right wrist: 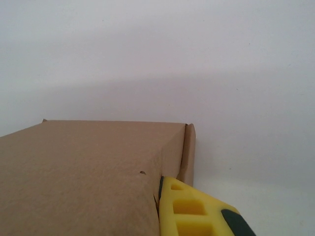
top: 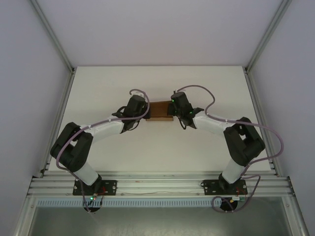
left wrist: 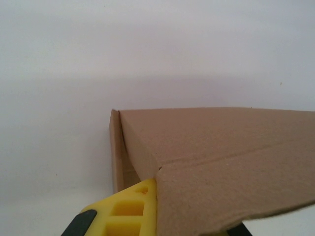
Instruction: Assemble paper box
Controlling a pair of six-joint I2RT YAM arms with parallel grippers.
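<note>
Brown kraft cardboard is pinched at both ends. The paper box [top: 160, 110] lies directly between the two sets of jaws on the white table [top: 206, 88]. The left gripper [top: 146, 114] is closed down narrow on the box's left end, and the right gripper [top: 173, 114] is closed the same way on its right end. In each wrist view one yellow finger [left wrist: 130, 211] presses flat against the cardboard, while its partner is hidden behind the panel.

From the left jaws the box runs off to the right and ahead. From the right jaws it runs off to the left and ahead. Its long axis appears to follow the line joining the two grippers, so neither arm is nearer and each has one end.

The broad top panel [right wrist: 74, 172] is held up at a slant, not yet folded over flat. A narrow end flap [right wrist: 189, 146] stands upright just ahead of the right fingertip and is apparently not tucked in. A matching one stands ahead of the left fingertip.

The next move likely depends on this symmetry, because any push or fold along the long axis has to be shared evenly by both arms or the box will skew.
</note>
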